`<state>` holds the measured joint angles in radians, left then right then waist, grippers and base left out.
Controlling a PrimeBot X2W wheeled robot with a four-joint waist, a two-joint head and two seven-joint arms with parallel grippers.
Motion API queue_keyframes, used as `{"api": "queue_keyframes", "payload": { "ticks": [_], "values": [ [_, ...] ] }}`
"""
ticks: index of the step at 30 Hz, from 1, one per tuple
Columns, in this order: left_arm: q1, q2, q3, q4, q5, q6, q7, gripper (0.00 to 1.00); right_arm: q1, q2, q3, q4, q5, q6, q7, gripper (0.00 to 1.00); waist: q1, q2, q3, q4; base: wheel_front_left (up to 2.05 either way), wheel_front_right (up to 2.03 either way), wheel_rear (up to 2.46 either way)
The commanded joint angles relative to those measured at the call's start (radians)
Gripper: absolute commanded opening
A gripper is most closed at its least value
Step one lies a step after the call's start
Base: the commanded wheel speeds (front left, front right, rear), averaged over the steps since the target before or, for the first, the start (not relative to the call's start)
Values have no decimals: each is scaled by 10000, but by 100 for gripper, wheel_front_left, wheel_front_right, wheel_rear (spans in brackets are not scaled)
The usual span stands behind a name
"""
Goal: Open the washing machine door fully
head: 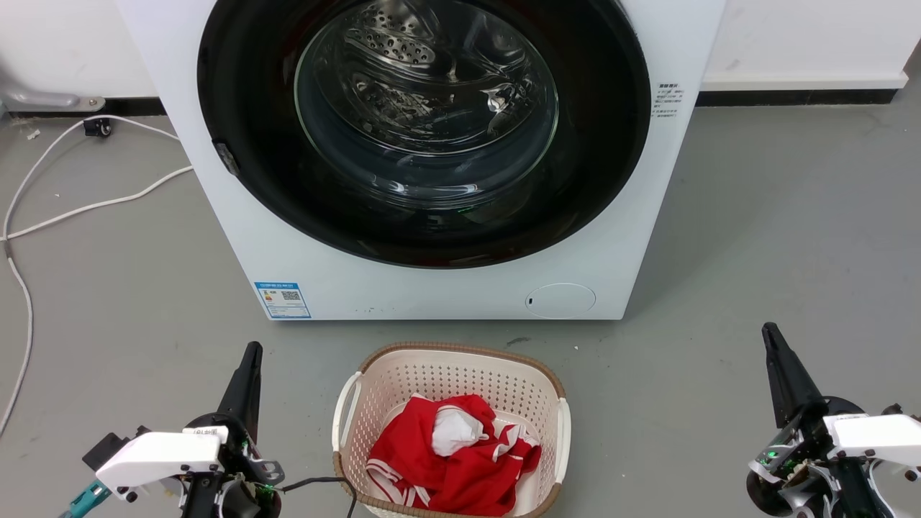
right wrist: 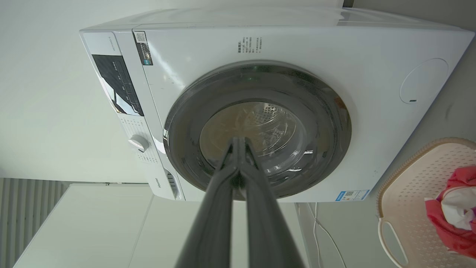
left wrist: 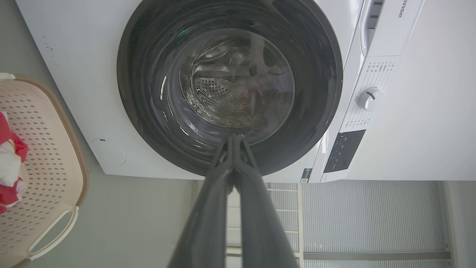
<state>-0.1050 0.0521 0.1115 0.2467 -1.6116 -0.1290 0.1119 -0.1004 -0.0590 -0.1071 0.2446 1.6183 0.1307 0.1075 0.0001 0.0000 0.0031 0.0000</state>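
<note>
Nearest to me are the two grippers, the left gripper [head: 252, 352] low on the left of the head view and the right gripper [head: 770, 332] low on the right. Each wrist view shows its fingers pressed together on nothing. Between them stands the laundry basket [head: 554, 388] with a red garment [head: 460, 460] in it. Beyond it the washing machine door [head: 245, 108] sits shut, flush against the front of the washing machine [head: 432, 295], and both arms are well apart from it. My first worry is the basket: it stands just in front of the machine, so I judge a forward roll could shove it, or the door could sweep over it on the way round. A dark lead [head: 324, 480] from the left wrist lies against the basket rim and might drag it when that arm lifts. The white cable [head: 86, 208] on the floor to the left could foul a wheel. There is a small grey piece [head: 225, 157] on the door's left rim. I think it is the catch or handle, but I cannot tell from here. If I guess the hinge side wrong I would be pulling against the hinges. Closed fingers would likely skate off that glossy black ring, so they must part before any hooking.
</note>
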Motion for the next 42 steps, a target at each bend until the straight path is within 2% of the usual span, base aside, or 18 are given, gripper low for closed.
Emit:
{"api": "queue_keyframes", "payload": {
  "ticks": [1,2,14,20,24,33,35,42],
  "values": [
    [-70,-11,38,4,47,-32,37,0,-137,39,-17,11,-46,0,31,0,-1,0,0,0,0,0,0],
    [-1,0,-2,-1,0,0,0,100,0,0,-2,-2,-3,0,-2,100,0,0,0,0,0,0,0],
    [32,-12,-546,-317,27,0,-490,100,235,16,185,-388,-137,0,-532,100,0,0,-10,-14,0,0,0],
    [43,8,-783,-651,387,-2,-810,100,324,21,186,-639,-792,0,-806,100,0,0,-24,-20,0,0,0],
    [53,16,-782,-897,970,-3,-989,100,367,25,245,-895,-1666,0,-978,100,0,0,-33,-26,0,0,0],
    [171,-8,-679,-1488,2935,-7,-1356,100,468,33,573,-1452,-4421,0,-1340,100,0,0,-50,-40,0,0,0],
    [192,-9,-670,-1544,3130,-7,-1390,100,480,34,600,-1510,-4701,0,-1376,100,0,0,-52,-39,0,0,0],
    [313,-9,-689,-1862,4808,-10,-1648,100,600,40,796,-1848,-6501,1,-1632,100,0,0,-60,-27,0,0,0]
  ]
}}
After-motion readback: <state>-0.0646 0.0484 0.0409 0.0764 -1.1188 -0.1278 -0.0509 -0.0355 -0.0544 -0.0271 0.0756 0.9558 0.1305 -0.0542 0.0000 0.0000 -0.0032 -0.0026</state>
